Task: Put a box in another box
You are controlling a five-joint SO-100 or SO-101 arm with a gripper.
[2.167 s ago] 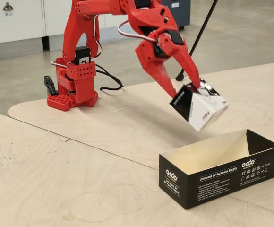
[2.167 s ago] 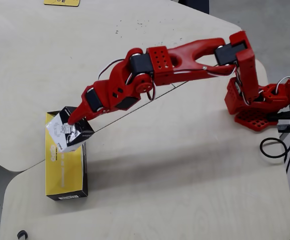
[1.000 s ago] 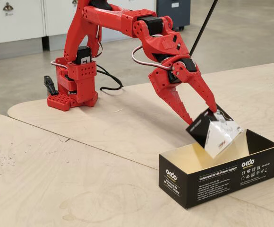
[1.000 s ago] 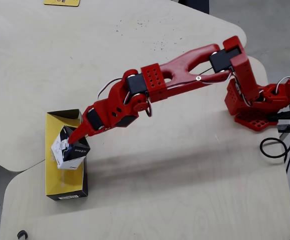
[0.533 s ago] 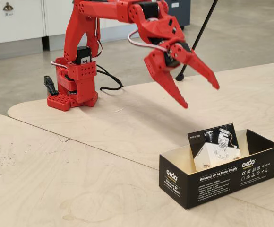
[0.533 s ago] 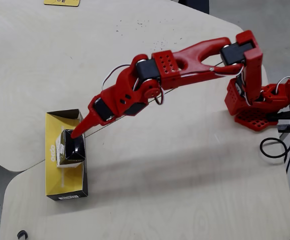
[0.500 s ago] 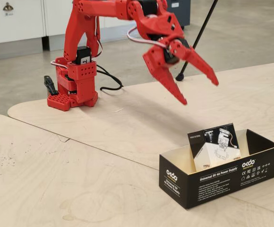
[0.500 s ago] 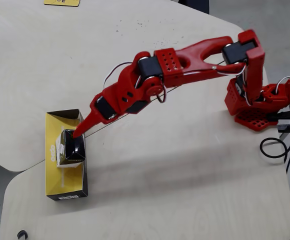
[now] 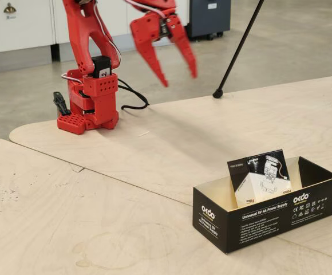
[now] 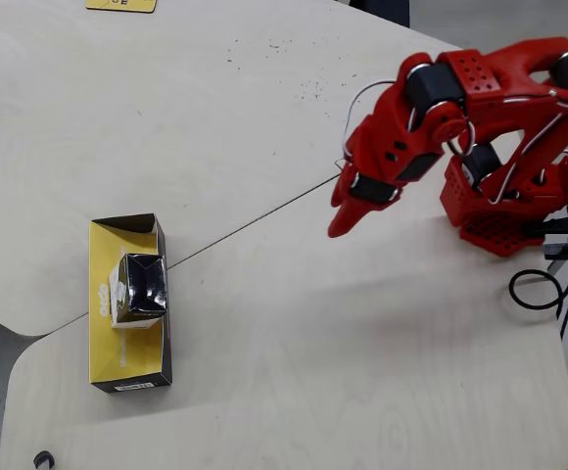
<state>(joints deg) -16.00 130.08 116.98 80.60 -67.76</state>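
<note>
tool (image 9: 180, 80) spread wide, empty, raised near the arm's base, far from the boxes | small carton (image 9: 261, 180) tilted inside the long black box (image 9: 263, 220) at near right of worktop (image 9: 97, 189) in fixed view | risk: carton leans on a wall, unseated; a knock could tip it out

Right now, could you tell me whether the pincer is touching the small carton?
Apart. The fixed view shows the pincer raised near the arm's base, open, with bare table between it and the small carton inside the long box.
</note>
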